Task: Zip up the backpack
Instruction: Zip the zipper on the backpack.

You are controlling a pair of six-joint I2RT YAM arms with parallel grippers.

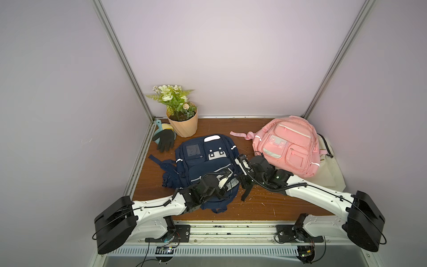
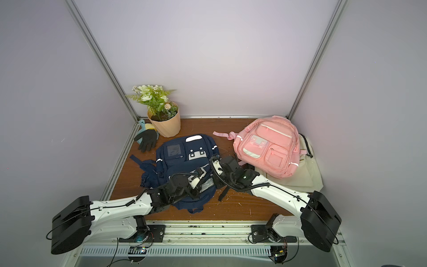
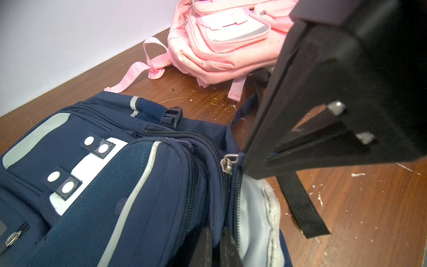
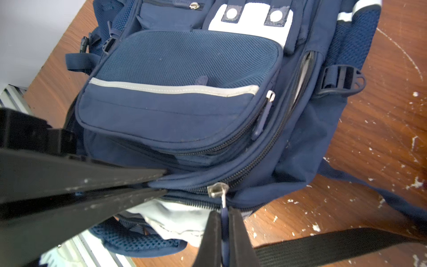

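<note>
Our right gripper point(image 4: 223, 240) clamps the zipper pull point(image 4: 223, 209) between its fingers and our left gripper point(image 3: 216, 249) pinches the backpack point(image 1: 203, 161) rim between its own, so we draw the slider point(image 4: 217, 189) steadily, keeping the cloth taut.

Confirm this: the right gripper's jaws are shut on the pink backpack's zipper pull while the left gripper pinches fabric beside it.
Wrong backpack. The right wrist view shows the right gripper shut on the zipper pull of the navy backpack; no gripper holds the pink backpack. The left gripper does pinch fabric beside it.
</note>
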